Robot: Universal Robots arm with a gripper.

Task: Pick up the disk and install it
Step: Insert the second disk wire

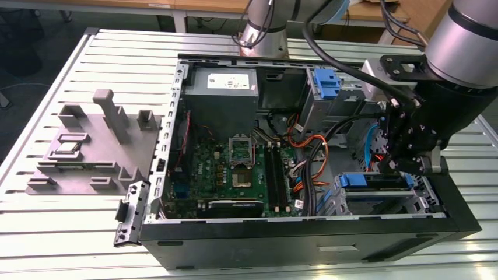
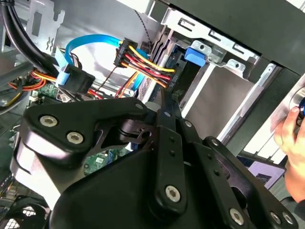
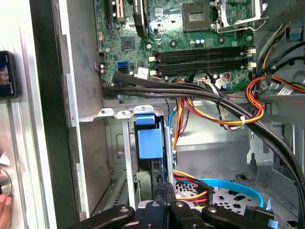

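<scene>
The exterior view shows an open computer case (image 1: 307, 233) lying on a slatted metal table (image 1: 46, 233), with the robot arm (image 1: 467, 52) reaching in from the exterior view's right. The gripper (image 1: 404, 166) hangs just above the drive bay (image 1: 377, 201) at the near corner of the case on the exterior view's right, where the disk (image 1: 375, 182) sits edge-up in its blue bracket, its blue tab facing the circuit board (image 1: 233, 169). In the first wrist view the disk (image 3: 147, 143) stands in a slot of the metal bay just ahead of the fingers (image 3: 164, 193), which look pressed close together with the disk's near edge right at their tips; whether they pinch it cannot be told. The second wrist view shows the black gripper (image 2: 164, 102) linkage close up, with the disk's blue tab (image 2: 195, 55) beyond and a bundle of red, yellow and black wires (image 2: 143, 59) plugged in beside the bay. A second blue caddy (image 1: 327, 84) sits in the far bay, and a grey fixture (image 1: 93, 146) rests on the table at the exterior view's left. A person's hand (image 2: 290, 143) shows outside the case.
</scene>
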